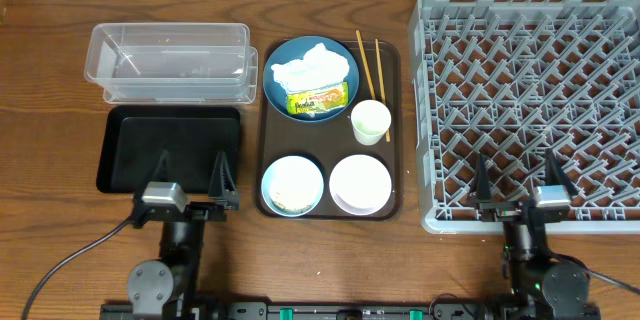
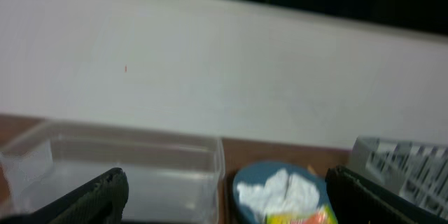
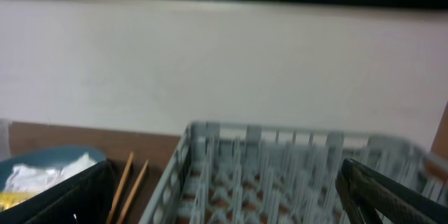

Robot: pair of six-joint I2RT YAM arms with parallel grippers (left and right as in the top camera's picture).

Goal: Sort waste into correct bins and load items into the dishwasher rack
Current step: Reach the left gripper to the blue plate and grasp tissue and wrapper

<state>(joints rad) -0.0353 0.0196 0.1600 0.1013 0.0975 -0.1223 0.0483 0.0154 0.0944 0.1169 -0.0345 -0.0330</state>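
Observation:
A dark blue plate (image 1: 300, 60) on the brown serving tray holds a crumpled white tissue (image 1: 305, 68) and a yellow-green wrapper (image 1: 318, 100). Chopsticks (image 1: 368, 62), a white cup (image 1: 370, 120), a light blue bowl (image 1: 292, 185) with rice scraps (image 1: 292, 197) and a white-pinkish bowl (image 1: 360, 182) also lie on the tray. The clear tub (image 1: 170, 60) and black tray (image 1: 170, 147) are at the left. The grey rack (image 1: 530, 100) is at the right. My left gripper (image 1: 192, 175) is open over the black tray's front edge. My right gripper (image 1: 515, 178) is open over the rack's front edge. Both are empty.
The brown serving tray (image 1: 395, 160) sits between the bins and the rack. A white wall (image 2: 224, 70) stands behind the table. The left wrist view shows the tub (image 2: 140, 168) and plate (image 2: 252, 178); the right wrist view shows the chopsticks (image 3: 126, 178) and rack (image 3: 280, 168).

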